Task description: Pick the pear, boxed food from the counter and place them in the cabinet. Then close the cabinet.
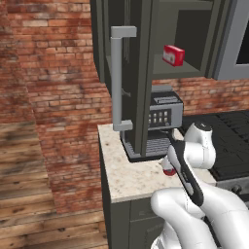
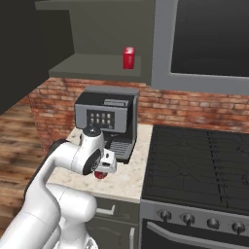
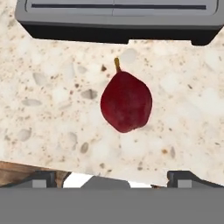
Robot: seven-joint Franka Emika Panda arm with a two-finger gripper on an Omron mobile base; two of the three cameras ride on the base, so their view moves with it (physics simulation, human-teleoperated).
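The pear (image 3: 126, 102), dark red with a short stem, lies on the beige speckled counter (image 3: 48, 96) just in front of the coffee machine. My gripper (image 3: 113, 178) hangs right above it, open, its tips on either side with nothing between them. From the base views the pear (image 2: 100, 175) (image 1: 168, 171) peeks out under my hand (image 2: 104, 165). The boxed food (image 1: 173, 55) (image 2: 129, 58), a bright red box, stands on the shelf inside the cabinet (image 1: 181, 73) (image 2: 92, 68). The cabinet door (image 1: 133, 73) stands open, its grey bar handle (image 1: 116, 80) facing me.
A dark coffee machine (image 1: 160, 116) (image 2: 107, 116) (image 3: 118, 17) stands on the counter (image 1: 129, 182) behind the pear, under the cabinet. The black stovetop (image 2: 199, 155) (image 1: 228, 141) adjoins on the right. The counter's front edge (image 3: 43, 168) is near my fingertips.
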